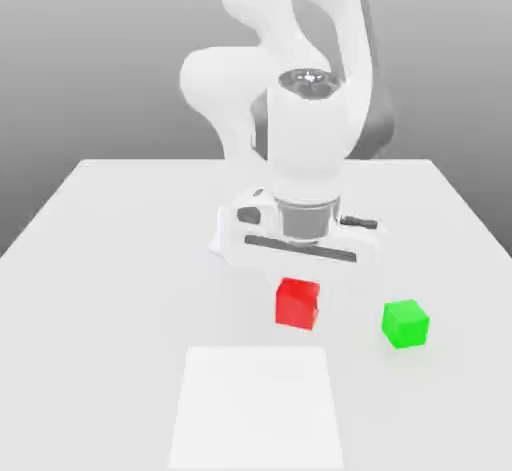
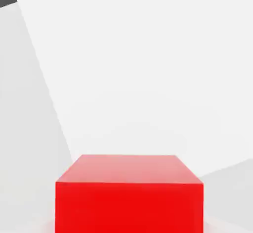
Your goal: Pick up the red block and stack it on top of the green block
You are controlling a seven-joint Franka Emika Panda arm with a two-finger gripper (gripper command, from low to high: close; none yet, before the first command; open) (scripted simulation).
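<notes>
Red block (image 1: 298,304): it sits directly under the arm's hand, near the middle of the table (image 1: 110,259). In the hand view the same cube (image 2: 129,193) is close up and square-on, its top face in plain sight.
Gripper (image 1: 297,265): closed only to the block's width here. I cannot make out the fingertips against the white hand, but with the cube centred right beneath it I judge the grip is on the red block.
Why the hand is posed so: it points straight down over the cube, which I take as the way to pinch two opposite flat faces evenly, so the block does not twist when carried.
Green block (image 1: 405,323): it rests on the table towards the exterior view's right of the red one, apart from it, with nothing on top. It is flat on the surface.
Pale panel (image 1: 258,409): a lighter rectangle on the tabletop, nearer the exterior camera than both cubes, and neither cube touches it.
Stage, as I read it: grasp made, transfer not yet done.
Next move, my judgement: go across to the green cube, then line up the edges before letting go, since the two tops match in size and leave little margin.
Risk: an off-centre release could tip the red cube off the green one.
</notes>
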